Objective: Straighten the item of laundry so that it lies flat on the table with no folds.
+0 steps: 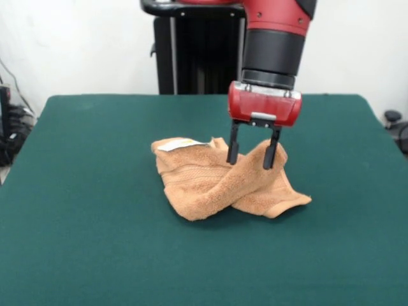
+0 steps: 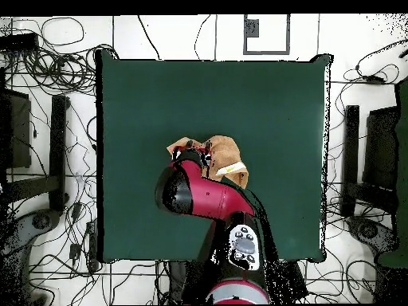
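The orange-tan towel (image 1: 217, 182) lies crumpled and twisted near the middle of the green table (image 1: 95, 223). Folds cross over each other, and its white label (image 1: 178, 145) faces up at its far left corner. My gripper (image 1: 252, 155) hangs at a slant over the towel's far right part. It is open, with its two black fingertips (image 1: 233, 153) at the level of a raised fold, one on each side. In the overhead view the arm covers most of the towel (image 2: 225, 153), and the gripper itself is partly hidden under the wrist.
The robot's black pedestal (image 1: 197, 57) stands behind the table's far edge. Cables and stands (image 2: 48, 159) lie on the floor around the table (image 2: 159, 96).
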Controlling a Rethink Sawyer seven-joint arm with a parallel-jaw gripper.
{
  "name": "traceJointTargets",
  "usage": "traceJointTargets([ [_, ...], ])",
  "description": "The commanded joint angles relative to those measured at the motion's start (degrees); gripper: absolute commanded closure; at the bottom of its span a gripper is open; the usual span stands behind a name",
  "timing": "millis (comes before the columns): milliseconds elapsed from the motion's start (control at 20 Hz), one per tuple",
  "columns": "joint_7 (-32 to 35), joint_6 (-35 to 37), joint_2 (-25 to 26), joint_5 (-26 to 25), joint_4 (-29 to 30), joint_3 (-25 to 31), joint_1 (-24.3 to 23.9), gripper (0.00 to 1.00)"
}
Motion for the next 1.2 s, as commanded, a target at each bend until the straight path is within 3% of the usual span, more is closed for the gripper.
traceJointTargets([
  [50, 8.2, -0.5, 4.9, -4.7, 2.2, 7.4, -0.4, 0.0],
  [300, 8.1, -1.3, 5.3, -8.7, 2.7, 11.6, -3.9, 0.0],
  [1200, 6.6, 10.5, -6.5, -12.1, 11.4, 21.2, -12.0, 0.0],
])
